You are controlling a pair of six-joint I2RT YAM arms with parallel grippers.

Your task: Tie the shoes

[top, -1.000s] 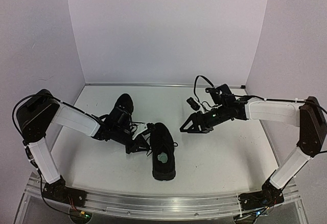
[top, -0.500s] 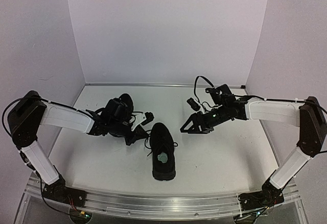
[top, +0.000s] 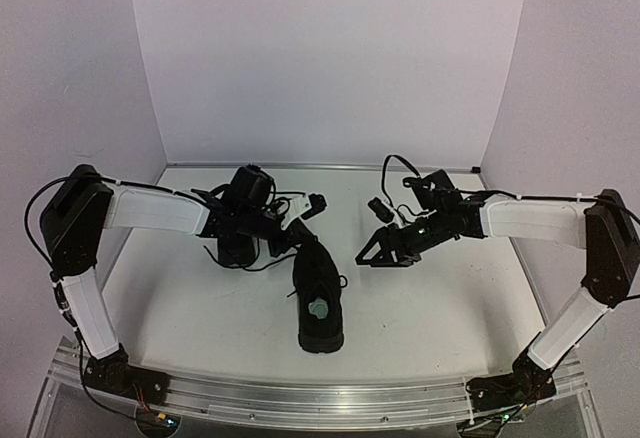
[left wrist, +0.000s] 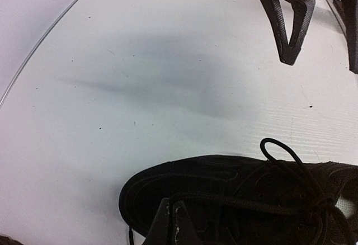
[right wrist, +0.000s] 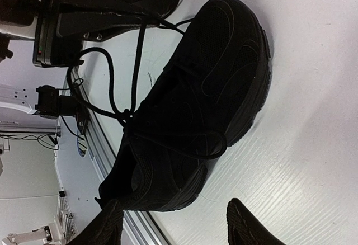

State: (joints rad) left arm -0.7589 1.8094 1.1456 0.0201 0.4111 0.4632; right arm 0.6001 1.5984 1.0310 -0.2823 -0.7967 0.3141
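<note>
Two black shoes lie on the white table. The near shoe [top: 318, 288] shows a pale patch in its opening and points away from me. The other shoe [top: 237, 246] lies back left, mostly hidden under my left arm. My left gripper [top: 296, 241] hovers over the near shoe's toe [left wrist: 184, 183], shut on its thin black lace [left wrist: 251, 206], which runs taut from the fingertips toward the eyelets. My right gripper [top: 380, 254] stands open to the right of that shoe [right wrist: 207, 99], apart from it, with nothing between its fingers [right wrist: 106, 225].
White walls close in the table on the left, back and right. A metal rail [top: 300, 398] runs along the front edge. Loose lace loops [right wrist: 106, 77] trail off the near shoe toward the left arm.
My left gripper closed and swung from beside the near shoe toward the back, drawing the lace with it. The right gripper has barely shifted and stays open.
</note>
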